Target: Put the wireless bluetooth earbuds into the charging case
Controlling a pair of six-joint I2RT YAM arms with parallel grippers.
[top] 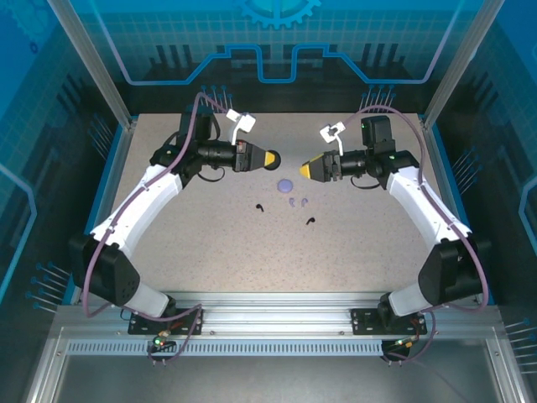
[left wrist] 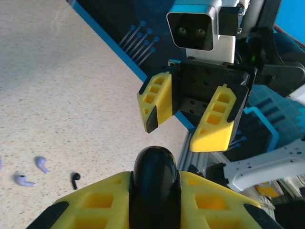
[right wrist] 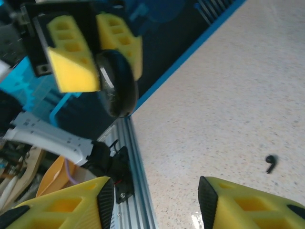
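Note:
My left gripper point(top: 270, 158) is shut on a round black charging case point(left wrist: 155, 179), held above the table's middle; the case point(right wrist: 116, 83) is also seen edge-on in the right wrist view. Facing it, my right gripper point(top: 307, 169) stands open and holds nothing, its fingers point(left wrist: 157, 98) spread a short way from the case. On the table below lie two pale lilac earbuds point(top: 298, 201), also seen in the left wrist view point(left wrist: 42, 163). Two black earbuds lie there too, one to the left point(top: 259, 206) and one nearer the front point(top: 311, 220). A lilac round case point(top: 285, 185) rests beside them.
The speckled table point(top: 193, 243) is bordered by blue walls at the left point(top: 117, 164) and right, with an aluminium rail point(top: 277, 323) along the near edge. Both arms reach inward from the bases at the bottom corners.

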